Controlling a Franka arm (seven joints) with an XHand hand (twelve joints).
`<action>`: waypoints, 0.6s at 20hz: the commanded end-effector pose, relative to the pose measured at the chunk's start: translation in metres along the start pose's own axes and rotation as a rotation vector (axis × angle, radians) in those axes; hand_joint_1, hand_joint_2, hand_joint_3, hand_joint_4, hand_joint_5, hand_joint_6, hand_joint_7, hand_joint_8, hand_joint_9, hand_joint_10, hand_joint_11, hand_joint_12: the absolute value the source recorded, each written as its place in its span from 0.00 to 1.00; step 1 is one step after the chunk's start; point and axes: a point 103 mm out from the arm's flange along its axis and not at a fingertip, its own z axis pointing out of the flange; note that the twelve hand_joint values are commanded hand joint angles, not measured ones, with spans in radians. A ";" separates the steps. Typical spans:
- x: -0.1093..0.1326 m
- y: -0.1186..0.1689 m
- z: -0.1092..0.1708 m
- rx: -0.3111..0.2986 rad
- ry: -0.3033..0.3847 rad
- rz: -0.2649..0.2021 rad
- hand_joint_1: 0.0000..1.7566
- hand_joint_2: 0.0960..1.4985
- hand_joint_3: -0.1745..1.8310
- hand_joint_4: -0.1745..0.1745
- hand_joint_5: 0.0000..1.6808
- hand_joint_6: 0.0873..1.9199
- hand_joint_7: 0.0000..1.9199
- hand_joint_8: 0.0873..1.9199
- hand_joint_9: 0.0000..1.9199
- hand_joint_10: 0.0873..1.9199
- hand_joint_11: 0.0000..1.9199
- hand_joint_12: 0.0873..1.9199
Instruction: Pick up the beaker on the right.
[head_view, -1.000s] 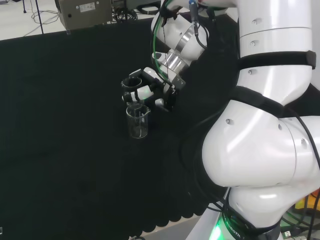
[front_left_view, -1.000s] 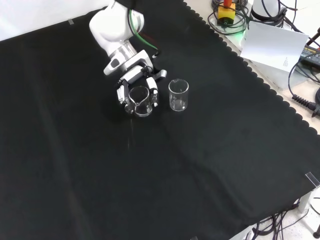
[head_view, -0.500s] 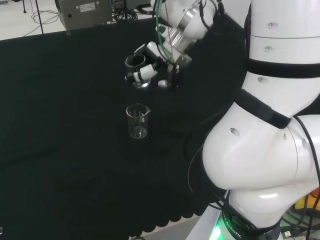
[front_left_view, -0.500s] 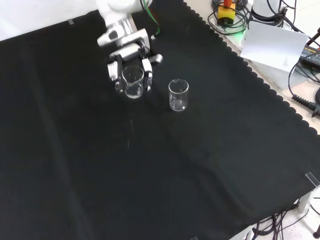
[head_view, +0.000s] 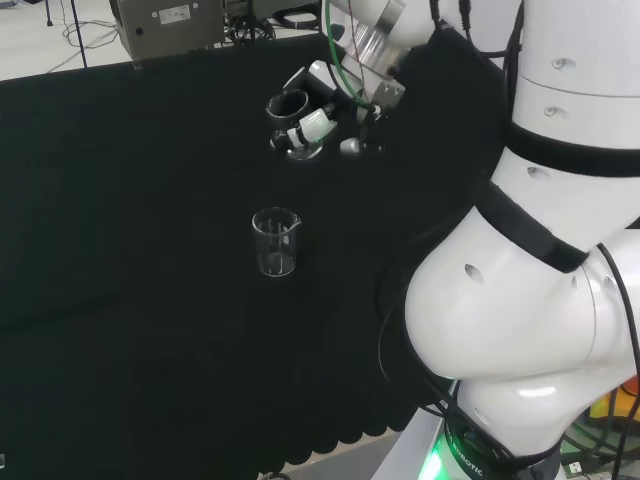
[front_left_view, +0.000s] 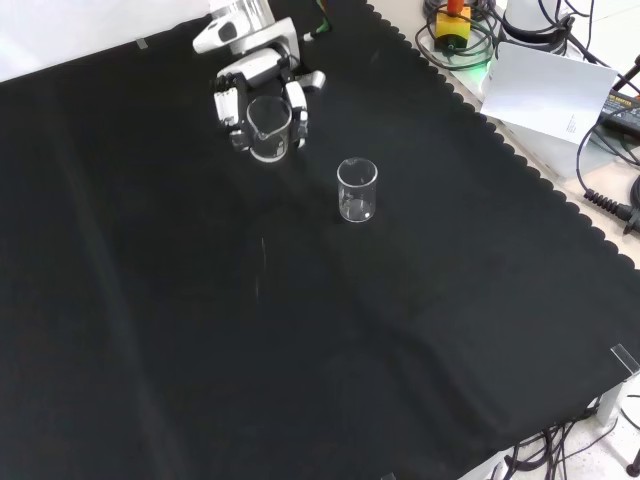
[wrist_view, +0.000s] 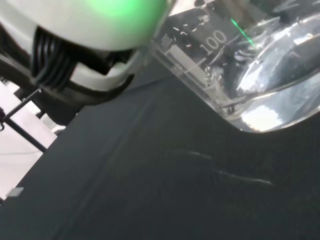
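Item: one clear beaker standing on the black cloth; one clear beaker being held aloft.

In the front view, the free beaker (front_left_view: 357, 190) is standing upright near the cloth's (front_left_view: 300, 350) centre. Farther off, at its 10 o'clock and well apart, the hand (front_left_view: 258, 85) is curling its fingers (front_left_view: 297, 105) round the held beaker (front_left_view: 268, 127), carrying it clear of the cloth. In the wrist view, the held beaker's base (wrist_view: 260, 85) is showing close, above the cloth.

held beaker (wrist_view: 240, 70) bears graduation mark "100".
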 end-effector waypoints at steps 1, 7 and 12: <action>0.016 -0.050 -0.024 0.117 -0.045 0.028 0.75 0.41 0.34 0.00 0.88 0.06 0.83 0.00 0.87 0.00 0.75 0.32; 0.014 -0.077 -0.026 0.202 -0.065 0.045 0.75 0.41 0.34 0.00 0.88 0.06 0.83 0.00 0.87 0.00 0.75 0.32; 0.013 -0.098 -0.024 0.270 -0.080 0.044 0.75 0.41 0.34 0.00 0.88 0.06 0.83 0.00 0.87 0.00 0.75 0.31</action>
